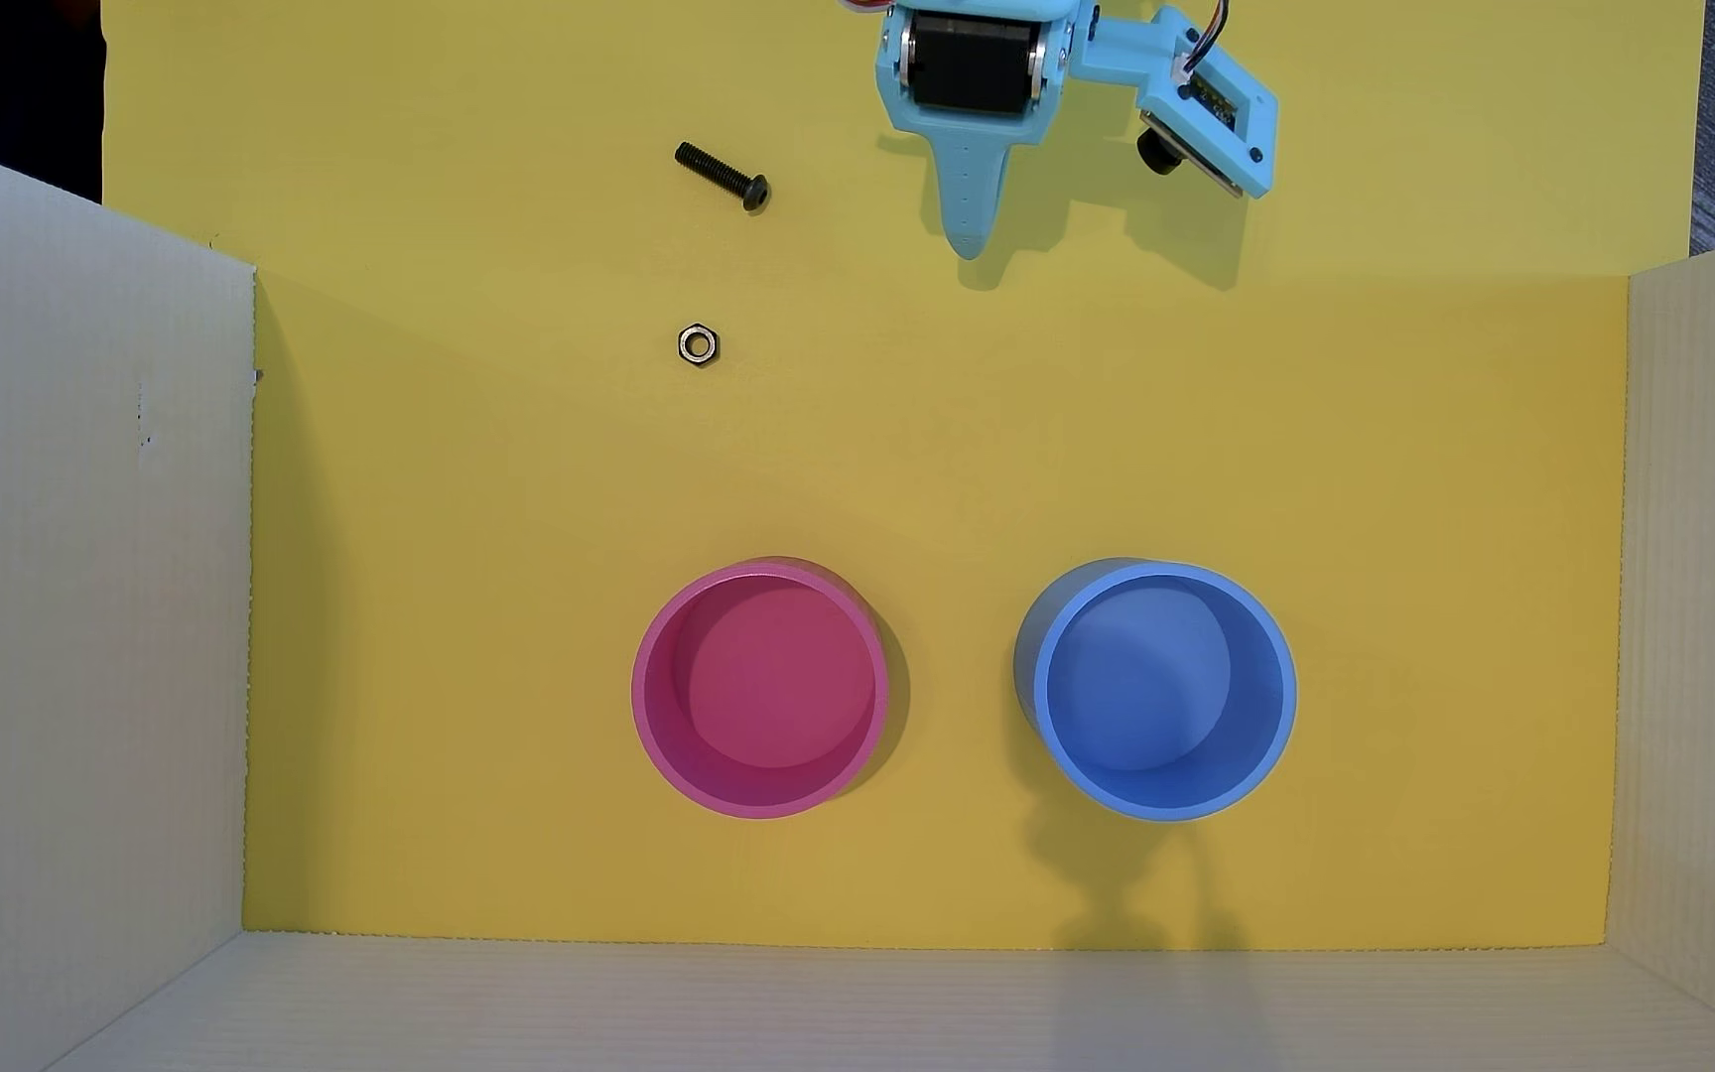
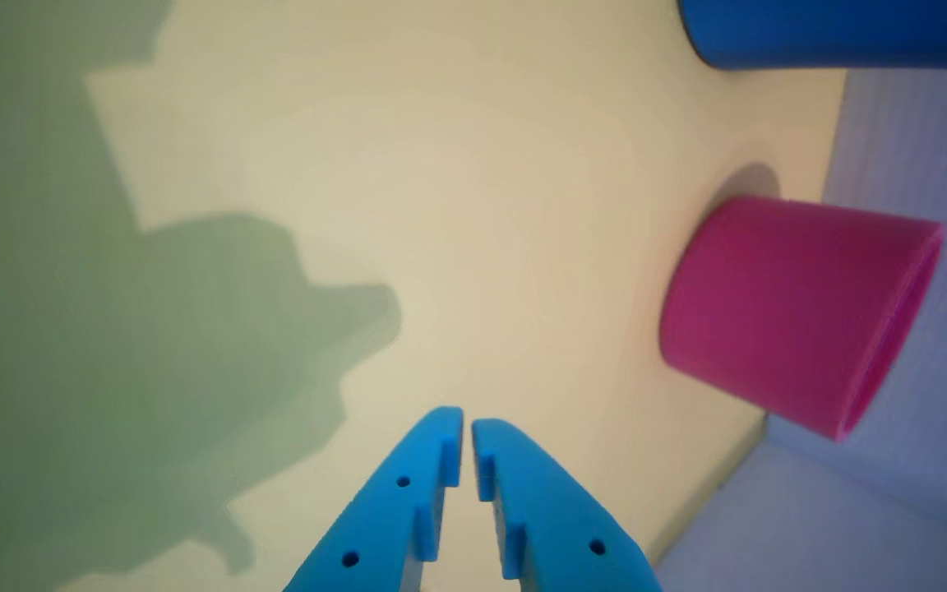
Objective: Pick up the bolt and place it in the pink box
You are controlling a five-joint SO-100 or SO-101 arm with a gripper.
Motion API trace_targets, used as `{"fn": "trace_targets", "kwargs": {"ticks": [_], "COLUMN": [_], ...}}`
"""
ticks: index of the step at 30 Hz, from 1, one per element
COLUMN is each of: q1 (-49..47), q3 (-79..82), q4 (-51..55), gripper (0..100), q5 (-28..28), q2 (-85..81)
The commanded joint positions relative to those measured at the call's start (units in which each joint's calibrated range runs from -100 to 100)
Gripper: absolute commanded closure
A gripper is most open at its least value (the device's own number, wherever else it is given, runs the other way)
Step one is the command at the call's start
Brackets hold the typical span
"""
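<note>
The gripper (image 2: 467, 427) hangs empty, fingers nearly together, near the mat's (image 1: 936, 464) top edge; the bolt (image 1: 722, 176) lies to its left, well apart from the pink box (image 1: 649, 711).

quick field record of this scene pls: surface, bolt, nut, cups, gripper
surface: yellow sheet walled by white cardboard
bolt: bolt lying flat, untouched, left of the gripper in the overhead view
nut: hex nut below the bolt, apart from it
cups: pink box and blue cup side by side, both empty
gripper: gripper nearly shut, holding nothing
</note>
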Motion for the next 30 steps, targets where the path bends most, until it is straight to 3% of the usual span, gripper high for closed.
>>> {"fn": "trace_targets", "kwargs": {"ticks": [1, 10, 14, 20, 25, 30], "q1": [0.24, 2.45, 9.73, 24.59, 34.45, 37.1], "q3": [-7.61, -10.32, -13.49, -14.03, -13.67, -12.4], "q4": [3.36, 4.3, 4.56, 3.61, 4.3, 4.3], "gripper": [99, 98, 98, 98, 98, 98], "q5": [-2.0, -2.11, -1.95, 4.09, 5.14, 5.24], "q2": [0.08, 0.41, 0.5, -0.09, -0.09, -0.09]}}
